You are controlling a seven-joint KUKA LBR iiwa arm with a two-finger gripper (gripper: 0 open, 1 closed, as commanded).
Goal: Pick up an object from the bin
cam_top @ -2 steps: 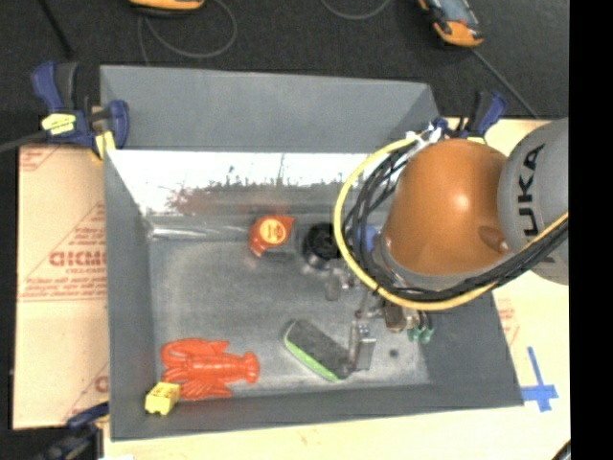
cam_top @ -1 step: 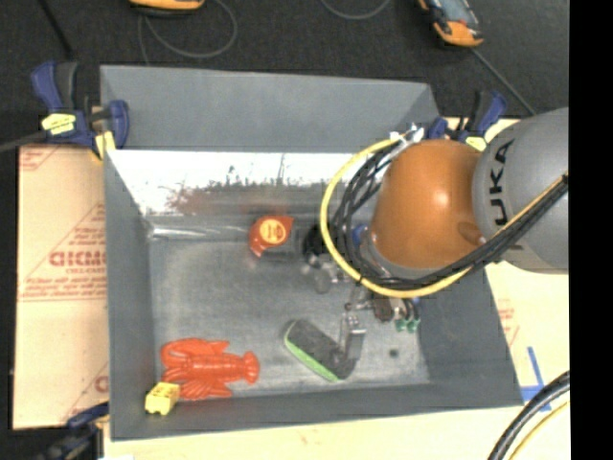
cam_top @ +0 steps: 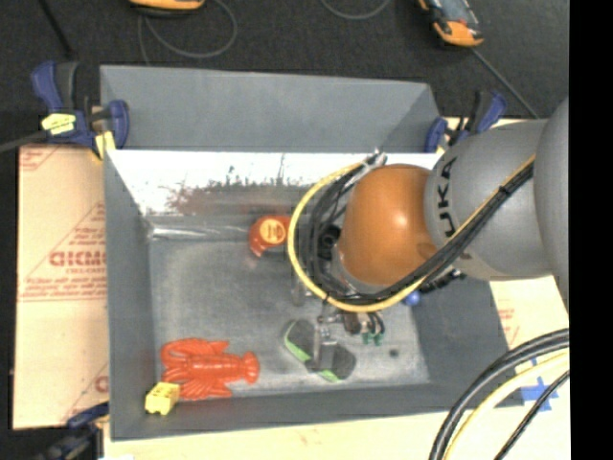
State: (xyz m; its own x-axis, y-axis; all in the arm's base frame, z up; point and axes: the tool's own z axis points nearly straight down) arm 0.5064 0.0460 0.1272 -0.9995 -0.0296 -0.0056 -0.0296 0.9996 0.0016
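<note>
My orange cover (cam_top: 383, 223) tops my gripper (cam_top: 323, 343) at 5 o'clock; I cannot tell its grip. The green-edged dark piece (cam_top: 334, 363) beneath seems light and flat: pinch its edges.

My grey metal seven-joint arm (cam_top: 508, 209) comes in from the right of the camera view, its last link bent so that the wrist points steeply down. The rounded orange wrist cover (cam_top: 383, 223) faces the camera. A yellow and black cable bundle (cam_top: 305, 228) loops round the cover's left side and under it. Below the cover I see the two-finger pincer (cam_top: 319, 351) hanging low, its grey metal fingers over a dark, green-edged object in the bin.
</note>
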